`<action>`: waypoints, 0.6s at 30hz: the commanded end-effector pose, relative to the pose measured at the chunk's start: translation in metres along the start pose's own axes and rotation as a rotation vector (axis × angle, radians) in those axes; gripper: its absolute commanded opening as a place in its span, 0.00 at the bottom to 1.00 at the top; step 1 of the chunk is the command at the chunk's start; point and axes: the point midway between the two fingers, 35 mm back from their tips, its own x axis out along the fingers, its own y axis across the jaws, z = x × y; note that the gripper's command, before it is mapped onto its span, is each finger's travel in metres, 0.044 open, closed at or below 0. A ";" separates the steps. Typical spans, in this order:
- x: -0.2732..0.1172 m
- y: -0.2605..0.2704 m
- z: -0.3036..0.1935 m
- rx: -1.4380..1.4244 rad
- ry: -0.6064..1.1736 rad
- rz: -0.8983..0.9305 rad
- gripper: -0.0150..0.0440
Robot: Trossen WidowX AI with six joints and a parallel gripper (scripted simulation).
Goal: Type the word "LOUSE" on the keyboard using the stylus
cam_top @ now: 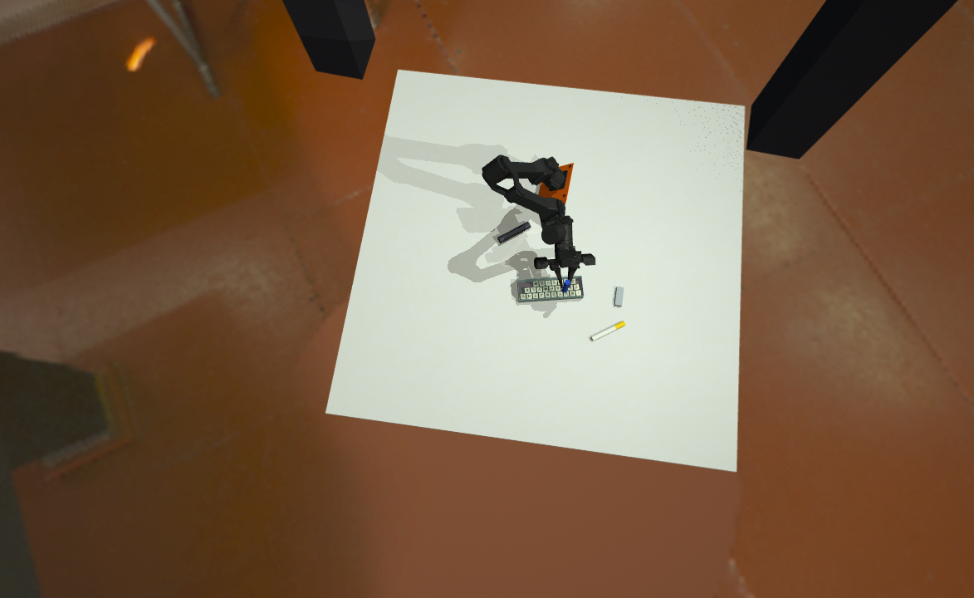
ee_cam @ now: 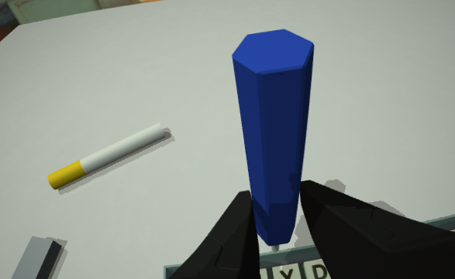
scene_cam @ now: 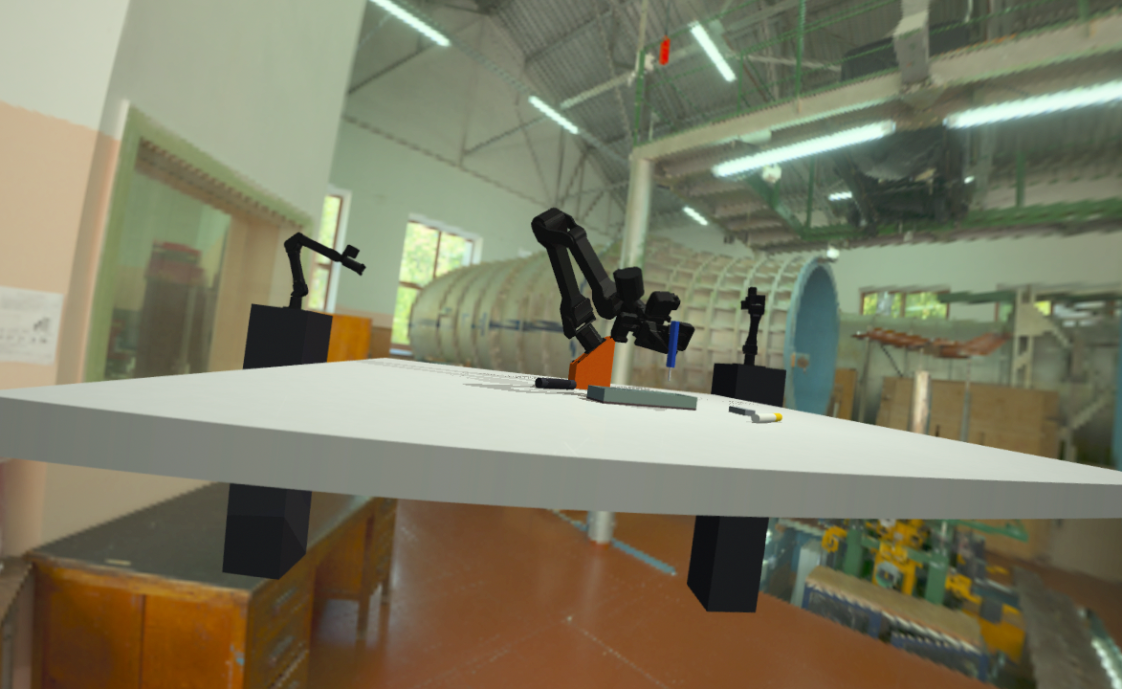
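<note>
The blue stylus (cam_top: pixel 566 284) (scene_cam: pixel 673 344) (ee_cam: pixel 277 124) stands nearly upright. My gripper (ee_cam: pixel 275 197) is shut on its lower part. The thin metal tip points down and hangs above the right part of the keyboard in the exterior view, with a small gap below it. The keyboard (cam_top: pixel 542 291) (scene_cam: pixel 642 398) (ee_cam: pixel 289 253) is a grey-green tray with cream letter keys. In the wrist view, keys Y (ee_cam: pixel 287 273) and D (ee_cam: pixel 318 271) show near the bottom edge. The fingers hide other keys, and I cannot tell which key is under the tip.
A white marker with a yellow end (cam_top: pixel 607 331) (scene_cam: pixel 767 417) (ee_cam: pixel 115 153) and a grey block (cam_top: pixel 619 296) (scene_cam: pixel 740 410) (ee_cam: pixel 31 257) lie beyond the keyboard's right end. A black cylinder (cam_top: pixel 514 232) (scene_cam: pixel 554 383) lies between the orange arm base (scene_cam: pixel 594 368) and the keyboard's left side.
</note>
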 end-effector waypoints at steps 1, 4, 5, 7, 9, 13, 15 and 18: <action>-0.004 0.014 -0.003 0.001 -0.001 -0.004 0.25; -0.005 0.017 -0.004 0.001 -0.002 -0.006 0.25; -0.004 0.017 -0.005 0.001 -0.002 -0.006 0.25; -0.003 0.017 -0.008 0.001 -0.002 -0.006 0.25; 0.000 0.017 -0.012 0.001 -0.002 -0.006 0.25; 0.004 0.016 -0.021 0.000 -0.002 -0.007 0.25; 0.004 0.016 -0.021 0.000 -0.002 -0.007 0.25; 0.006 0.016 -0.023 0.000 -0.002 -0.006 0.39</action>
